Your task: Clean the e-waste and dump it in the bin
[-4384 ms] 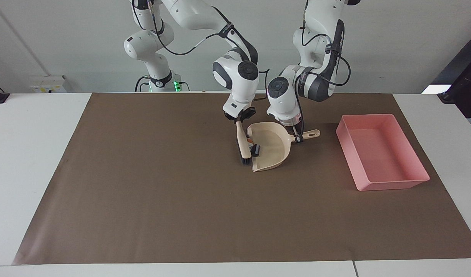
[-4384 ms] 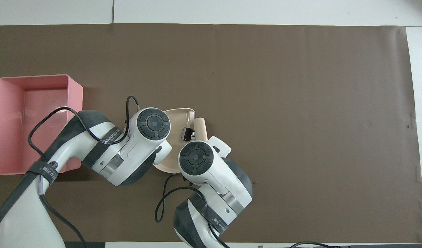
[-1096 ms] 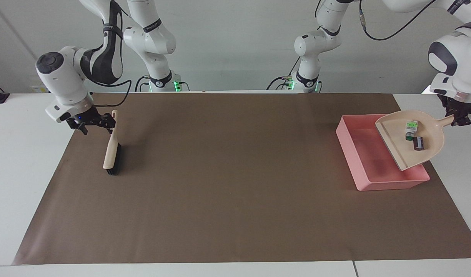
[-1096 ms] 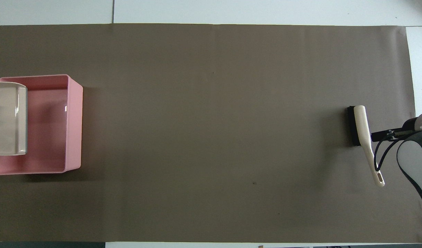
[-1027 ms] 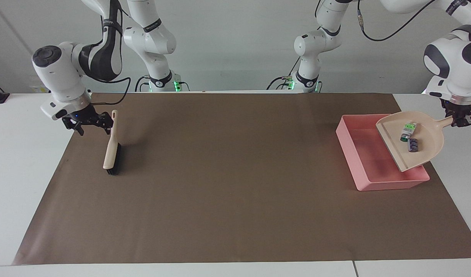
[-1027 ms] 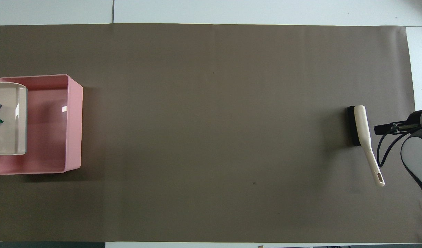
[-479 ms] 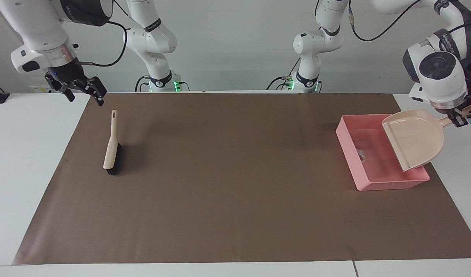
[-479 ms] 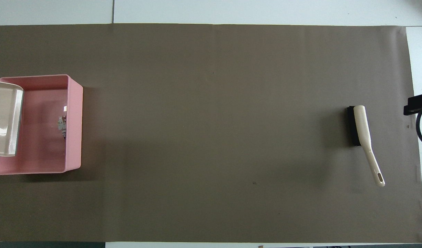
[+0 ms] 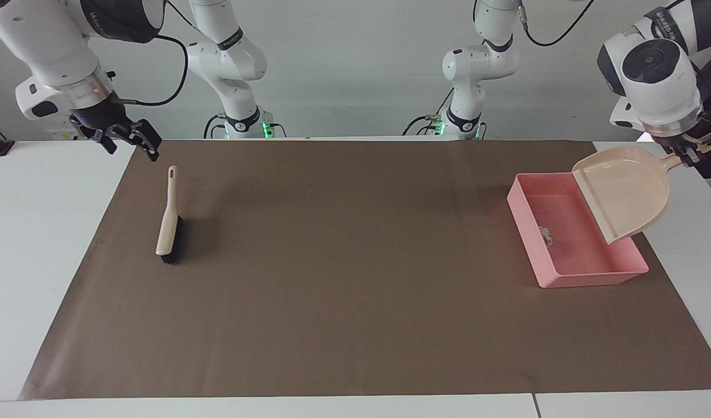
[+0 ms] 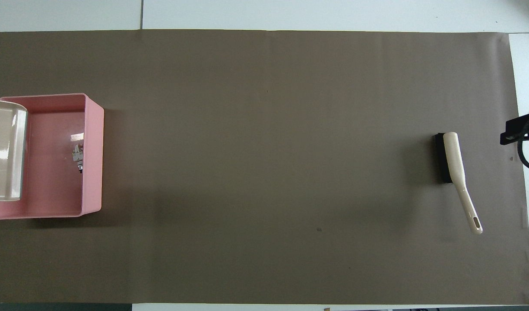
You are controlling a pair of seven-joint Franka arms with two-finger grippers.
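Left gripper (image 9: 690, 157), raised over the table edge at the left arm's end, is seen pinched tight on the handle of a beige dustpan (image 9: 622, 194). That dustpan is held tilted in the air, its lip lowered over the bin (image 9: 576, 277), and its inner face is shown bare. The bin, a shallow pink tray, is set on the brown mat (image 9: 355, 273) at the left arm's end of the table. The e-waste (image 9: 545, 234) is found lying on the bin's floor against the wall nearest the table's middle; its two pieces cannot be told apart. Part of the bin's floor is covered from above by the dustpan. Right gripper (image 9: 126, 141) is held in the air with fingers spread and nothing between them, by the mat's short edge at the right arm's end. A beige hand brush (image 9: 168, 220) with black bristles is laid flat on the mat near that gripper, untouched, its handle pointed toward the robots. Between brush and bin only bare mat is seen.
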